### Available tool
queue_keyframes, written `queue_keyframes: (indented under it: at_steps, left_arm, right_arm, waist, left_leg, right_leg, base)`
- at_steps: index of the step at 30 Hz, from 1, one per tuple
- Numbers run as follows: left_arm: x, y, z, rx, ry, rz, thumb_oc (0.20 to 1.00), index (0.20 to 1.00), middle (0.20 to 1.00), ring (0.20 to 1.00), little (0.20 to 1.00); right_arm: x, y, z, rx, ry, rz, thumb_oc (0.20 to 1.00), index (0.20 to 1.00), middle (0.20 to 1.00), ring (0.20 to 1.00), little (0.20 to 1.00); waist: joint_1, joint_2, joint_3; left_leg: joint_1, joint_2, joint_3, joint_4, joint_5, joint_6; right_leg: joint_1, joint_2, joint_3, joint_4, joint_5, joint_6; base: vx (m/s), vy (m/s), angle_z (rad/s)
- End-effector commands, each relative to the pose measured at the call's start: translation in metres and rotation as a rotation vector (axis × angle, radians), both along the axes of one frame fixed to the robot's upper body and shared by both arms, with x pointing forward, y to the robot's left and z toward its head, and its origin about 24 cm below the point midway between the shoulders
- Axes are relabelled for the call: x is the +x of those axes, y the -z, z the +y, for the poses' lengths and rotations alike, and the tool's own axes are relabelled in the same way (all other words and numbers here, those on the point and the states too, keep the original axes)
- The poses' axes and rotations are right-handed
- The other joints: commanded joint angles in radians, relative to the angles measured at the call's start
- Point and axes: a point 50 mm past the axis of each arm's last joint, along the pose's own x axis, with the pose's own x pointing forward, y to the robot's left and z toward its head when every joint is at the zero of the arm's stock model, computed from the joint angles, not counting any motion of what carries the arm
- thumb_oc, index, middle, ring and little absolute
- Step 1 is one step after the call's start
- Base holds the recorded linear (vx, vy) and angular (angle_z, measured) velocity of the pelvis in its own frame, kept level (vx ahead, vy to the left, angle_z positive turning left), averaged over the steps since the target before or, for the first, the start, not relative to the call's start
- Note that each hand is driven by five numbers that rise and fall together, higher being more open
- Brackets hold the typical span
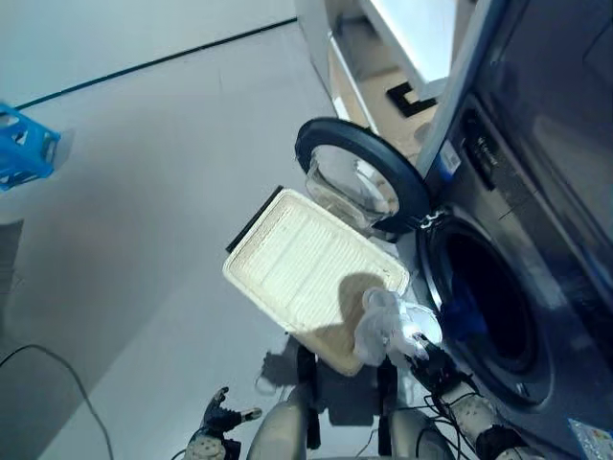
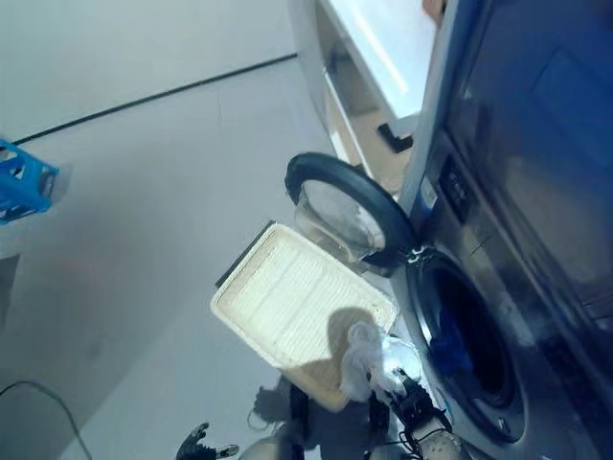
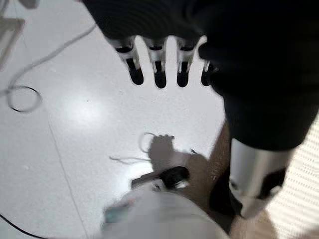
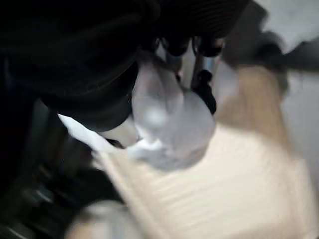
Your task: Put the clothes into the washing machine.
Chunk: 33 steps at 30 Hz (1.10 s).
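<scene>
Garment, white (image 1: 381, 324): bunched in the right hand (image 1: 428, 356), lower centre of the left eye view, over the near corner of the basket and just left of the drum opening. The right wrist view shows the fingers (image 4: 203, 82) curled into the cloth, so the hand is clamped on it; the grip looks meant to carry the bundle clear of the basket rim toward the machine.

Basket, cream, ribbed base (image 1: 297, 264): centre of the frame, on the floor just beside the machine, apparently emptied (no other cloth visible on its base). Its place next to the opening keeps each carry short.

Washing machine, dark front (image 1: 536, 240): right side of the frame. Drum opening (image 1: 488, 311) at lower right, with something blue (image 1: 466, 318) already inside near its left edge.

Door, round, glass-bowled (image 1: 362, 184): swung out to upper centre, clear of the path from basket to drum.

Left hand (image 1: 222, 418): bottom left of centre, low over the floor, fingers (image 3: 159, 74) straight and spread, holding nothing; idle.

Crate, blue (image 1: 24, 146): far left edge, well apart from the work.

Judgement: garment lifted, not yet inside the drum.
</scene>
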Motion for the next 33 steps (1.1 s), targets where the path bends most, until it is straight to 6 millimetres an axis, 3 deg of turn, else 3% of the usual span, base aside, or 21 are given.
queue_keyframes:
  at_steps: [1,4,6,7,11,15,16,18,21,23,24,25,26,30,31,33]
  left_arm:
    - [0.012,-0.009,0.014,0.016,-0.004,-0.068,1.0,1.0,1.0,1.0,1.0]
    - [0.019,-0.014,0.014,0.002,0.012,-0.1,1.0,1.0,1.0,1.0,1.0]
    - [0.027,-0.022,0.013,-0.019,0.043,-0.124,1.0,1.0,1.0,1.0,1.0]
    - [0.03,-0.026,0.018,-0.012,0.053,-0.129,1.0,1.0,1.0,1.0,1.0]
    - [0.04,-0.039,0.033,-0.01,0.05,-0.158,1.0,1.0,1.0,1.0,1.0]
    - [0.045,-0.048,0.043,0.005,0.075,-0.169,1.0,1.0,1.0,1.0,1.0]
    - [0.045,-0.049,0.044,0.005,0.076,-0.171,1.0,1.0,1.0,1.0,1.0]
    - [0.045,-0.051,0.048,0.01,0.076,-0.171,1.0,1.0,1.0,1.0,1.0]
    - [0.05,-0.054,0.047,-0.004,0.074,-0.18,1.0,1.0,1.0,1.0,1.0]
    - [0.057,-0.057,0.043,-0.027,0.069,-0.187,1.0,1.0,1.0,1.0,1.0]
    - [0.059,-0.057,0.039,-0.037,0.071,-0.189,1.0,1.0,1.0,1.0,1.0]
    - [0.062,-0.057,0.033,-0.048,0.073,-0.192,1.0,1.0,1.0,1.0,1.0]
    - [0.063,-0.057,0.032,-0.052,0.073,-0.193,1.0,1.0,1.0,1.0,1.0]
    - [0.065,-0.054,0.022,-0.074,0.07,-0.194,1.0,1.0,1.0,1.0,1.0]
    - [0.064,-0.052,0.015,-0.078,0.084,-0.192,1.0,1.0,1.0,1.0,1.0]
    - [0.064,-0.052,0.015,-0.078,0.084,-0.192,1.0,1.0,1.0,1.0,1.0]
  right_arm:
    - [0.029,-0.036,-0.009,0.188,0.257,-0.238,0.2,0.2,0.2,0.2,0.2]
    - [0.038,-0.049,-0.022,0.224,0.353,-0.292,0.2,0.2,0.2,0.2,0.2]
    - [0.047,-0.074,-0.053,0.208,0.534,-0.371,0.2,0.2,0.2,0.2,0.2]
    - [0.049,-0.094,-0.08,0.186,0.681,-0.435,0.2,0.2,0.2,0.2,0.2]
    - [0.037,-0.143,-0.13,0.138,0.951,-0.614,0.2,0.2,0.2,0.2,0.2]
    - [0.011,-0.191,-0.159,0.115,1.205,-0.812,0.2,0.2,0.2,0.2,0.2]
    - [0.009,-0.194,-0.159,0.118,1.224,-0.82,0.2,0.2,0.2,0.2,0.2]
    - [-0.022,-0.228,-0.167,0.13,1.429,-0.988,0.2,0.2,0.2,0.2,0.2]
    - [-0.053,-0.242,-0.177,0.13,1.616,-1.081,0.2,0.2,0.2,0.2,0.2]
    - [-0.064,-0.242,-0.189,0.126,1.675,-1.055,0.2,0.2,0.2,0.2,0.2]
    - [-0.065,-0.241,-0.194,0.138,1.683,-1.02,0.241,0.241,0.241,0.241,0.241]
    - [-0.06,-0.239,-0.198,0.165,1.657,-0.961,0.94,0.94,0.94,0.94,0.94]
    - [-0.059,-0.238,-0.199,0.167,1.649,-0.947,1.0,1.0,1.0,1.0,1.0]
    - [-0.035,-0.225,-0.198,0.209,1.512,-0.786,1.0,1.0,1.0,1.0,1.0]
    - [-0.013,-0.213,-0.188,0.26,1.392,-0.655,1.0,1.0,1.0,1.0,1.0]
    - [-0.013,-0.213,-0.188,0.26,1.392,-0.655,1.0,1.0,1.0,1.0,1.0]
  waist:
    - [-0.026,-0.032,0.0]
    - [-0.028,-0.024,0.018]
    - [-0.036,-0.008,0.029]
    - [-0.038,-0.003,0.029]
    - [-0.044,-0.007,0.029]
    - [-0.06,-0.02,0.029]
    - [-0.06,-0.02,0.029]
    - [-0.081,-0.034,0.029]
    - [-0.105,-0.044,0.029]
    - [-0.115,-0.042,0.029]
    - [-0.118,-0.038,0.029]
    - [-0.119,-0.029,0.029]
    - [-0.119,-0.027,0.029]
    - [-0.113,-0.013,0.029]
    - [-0.1,-0.003,0.029]
    - [-0.1,-0.003,0.029]
  left_leg:
    - [0.061,-0.127,0.033,0.036,-0.133,0.026]
    - [0.045,-0.129,0.039,0.04,-0.131,0.024]
    - [0.011,-0.127,0.054,0.041,-0.129,0.018]
    - [-0.008,-0.125,0.057,0.039,-0.133,0.015]
    - [-0.058,-0.119,0.064,0.04,-0.121,0.013]
    - [-0.085,-0.107,0.071,0.056,-0.126,0.008]
    - [-0.087,-0.106,0.071,0.057,-0.126,0.008]
    - [-0.087,-0.095,0.076,0.062,-0.137,0.004]
    - [-0.1,-0.087,0.083,0.08,-0.136,-0.004]
    - [-0.108,-0.088,0.081,0.099,-0.14,-0.012]
    - [-0.117,-0.09,0.083,0.11,-0.141,-0.016]
    - [-0.13,-0.09,0.085,0.125,-0.141,-0.021]
    - [-0.134,-0.09,0.085,0.129,-0.141,-0.022]
    - [-0.162,-0.098,0.083,0.148,-0.139,-0.023]
    - [-0.182,-0.101,0.082,0.155,-0.133,-0.023]
    - [-0.182,-0.101,0.082,0.155,-0.133,-0.023]
  right_leg:
    - [-0.014,-0.007,-0.001,0.02,-0.02,0.029]
    - [-0.032,-0.008,0.003,0.024,-0.016,0.03]
    - [-0.071,-0.008,0.005,0.026,-0.01,0.033]
    - [-0.096,-0.005,0.009,0.03,-0.014,0.036]
    - [-0.154,0.003,0.013,0.041,-0.003,0.036]
    - [-0.187,0.014,0.014,0.061,-0.006,0.035]
    - [-0.19,0.014,0.015,0.063,-0.005,0.035]
    - [-0.193,0.025,0.019,0.071,-0.017,0.034]
    - [-0.207,0.029,0.026,0.081,-0.012,0.032]
    - [-0.212,0.027,0.032,0.086,-0.013,0.032]
    - [-0.218,0.023,0.032,0.088,-0.012,0.031]
    - [-0.229,0.019,0.032,0.092,-0.011,0.031]
    - [-0.232,0.017,0.032,0.093,-0.01,0.031]
    - [-0.254,0.007,0.028,0.093,-0.003,0.028]
    - [-0.271,0.0,0.027,0.094,0.003,0.026]
    - [-0.271,0.0,0.027,0.094,0.003,0.026]
  base:
    - [-0.07,-0.059,-0.1]
    - [-0.03,-0.048,-0.11]
    - [0.02,-0.108,-0.08]
    - [0.02,-0.122,-0.13]
    - [0.01,-0.139,-0.17]
    - [0.01,-0.12,-0.15]
    - [-0.01,-0.097,-0.14]
    - [0.05,-0.09,-0.17]
    - [0.04,-0.046,-0.21]
    - [0.06,-0.01,-0.12]
    - [0.05,0.01,-0.05]
    - [0.03,0.011,-0.04]
    - [0.03,0.015,-0.03]
    - [0.01,0.006,0.03]
    - [0.0,0.0,0.0]
    - [0.0,0.0,0.0]
